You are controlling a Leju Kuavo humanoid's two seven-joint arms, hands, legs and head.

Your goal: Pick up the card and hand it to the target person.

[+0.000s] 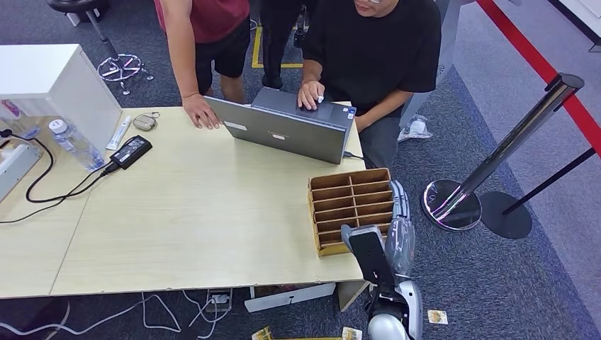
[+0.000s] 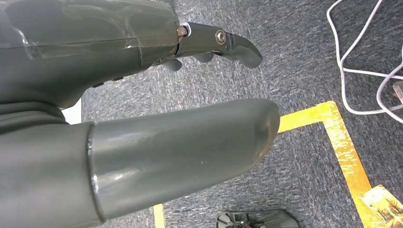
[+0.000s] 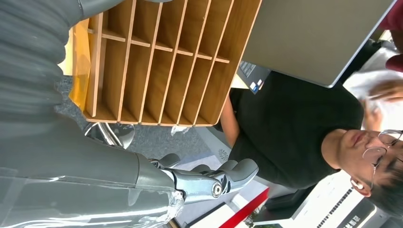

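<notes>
The right hand (image 1: 399, 212) sits low right beside the wooden rack (image 1: 352, 209) on the worktop (image 1: 198, 212), fingers (image 3: 237, 171) loosely apart, holding nothing.

Silver arm, grey ribbed cover; left hand (image 2: 190, 137) thick grey thumb, screws.

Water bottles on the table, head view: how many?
2. One water bottle stands at the table's left end beside the black adapter; another sits further left, partly cut off.

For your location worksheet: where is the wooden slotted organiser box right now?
In the head view, the wooden slotted organiser box sits at the table's right front corner, just ahead of the grey laptop, with the right robot hand beside it.
</notes>
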